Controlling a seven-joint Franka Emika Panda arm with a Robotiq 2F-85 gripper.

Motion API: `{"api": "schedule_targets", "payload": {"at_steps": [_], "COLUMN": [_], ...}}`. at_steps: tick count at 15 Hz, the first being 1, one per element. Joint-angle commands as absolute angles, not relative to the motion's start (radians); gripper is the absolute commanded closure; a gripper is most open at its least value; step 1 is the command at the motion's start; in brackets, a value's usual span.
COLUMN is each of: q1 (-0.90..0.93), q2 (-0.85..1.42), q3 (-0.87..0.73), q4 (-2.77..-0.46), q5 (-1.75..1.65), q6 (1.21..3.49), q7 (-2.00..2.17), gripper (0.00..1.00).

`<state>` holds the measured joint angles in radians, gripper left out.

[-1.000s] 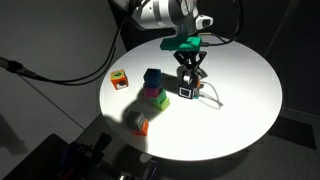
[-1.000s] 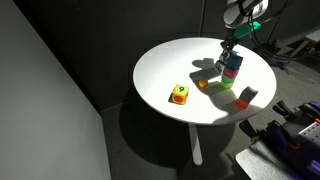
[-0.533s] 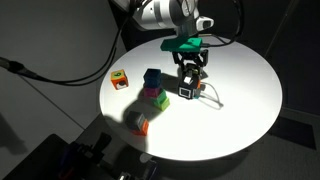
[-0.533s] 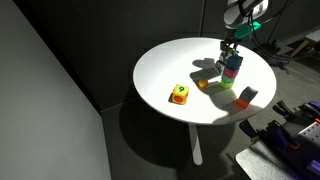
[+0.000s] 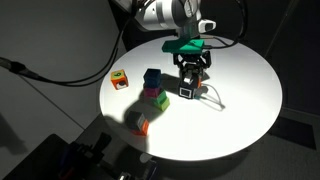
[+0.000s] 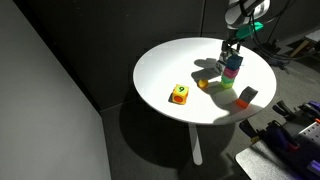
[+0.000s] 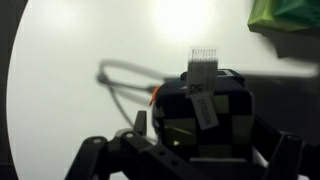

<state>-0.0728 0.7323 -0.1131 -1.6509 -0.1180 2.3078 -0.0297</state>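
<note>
My gripper (image 5: 190, 80) hangs low over the white round table (image 5: 245, 70), open, with its fingers straddling a black cube (image 5: 188, 91) that rests on the tabletop. In the wrist view the cube (image 7: 205, 115) fills the space between the jaws of the gripper (image 7: 204, 132). It is dark with a checkered face and a white tag on top. A narrow gap shows beside the left finger (image 7: 140, 124). A thin grey cable (image 7: 122, 80) loops out from the cube. In an exterior view the gripper (image 6: 228, 50) stands just behind a stack of coloured blocks (image 6: 231, 72).
The stack of coloured blocks (image 5: 152, 88), blue on top, stands beside the cube. An orange and yellow block (image 5: 119, 78) lies near the table's edge, and a red block (image 5: 140, 124) sits near the rim. A green shape (image 7: 285, 15) shows at the wrist view's top corner.
The jaws have spread apart from the black cube's sides, which now stands free between them. The arm has barely moved.
</note>
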Motion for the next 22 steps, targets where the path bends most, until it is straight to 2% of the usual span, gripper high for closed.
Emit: {"api": "schedule_targets", "payload": {"at_steps": [1,15,22], "q1": [-0.097,-0.205,-0.196], "q2": [0.708,0.676,0.662], "q3": [-0.100,0.020,-0.001], "q4": [-1.655,-1.673,-1.698], "q5": [-0.117,0.001,0.003], "q6": [2.293,2.329,2.398], "q7": [-0.072,-0.325,-0.301], "gripper": [0.00,0.00,0.00]}}
